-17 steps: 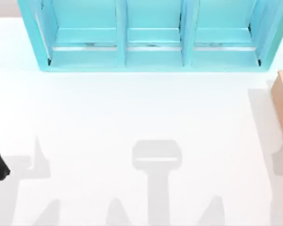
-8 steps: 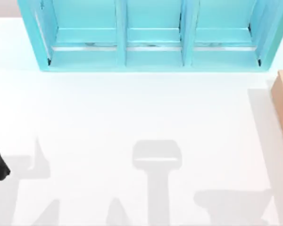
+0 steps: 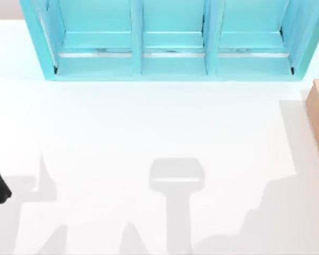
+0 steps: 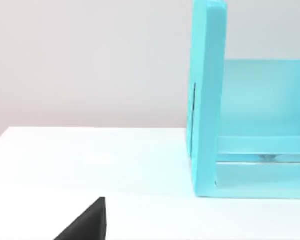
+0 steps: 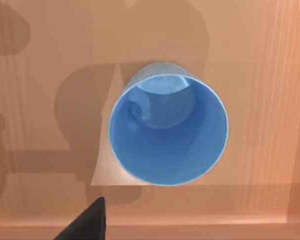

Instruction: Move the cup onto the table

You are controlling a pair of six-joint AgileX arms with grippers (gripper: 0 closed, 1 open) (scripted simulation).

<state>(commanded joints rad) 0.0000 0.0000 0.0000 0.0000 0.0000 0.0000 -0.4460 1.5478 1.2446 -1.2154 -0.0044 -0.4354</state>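
White table (image 3: 149, 122) spreads bare; unmarked blue cup (image 5: 167, 130) stands upright on tan wood; hands' state unclear.

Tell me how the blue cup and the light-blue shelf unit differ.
The cup is deep blue with a paler rim; the shelf unit is pale turquoise. The cup is round, one open hollow seen from above; the shelf unit is boxy, split into three compartments. The cup stands on the wooden box floor; the shelf unit stands on the white table. Both are upright and hold nothing.
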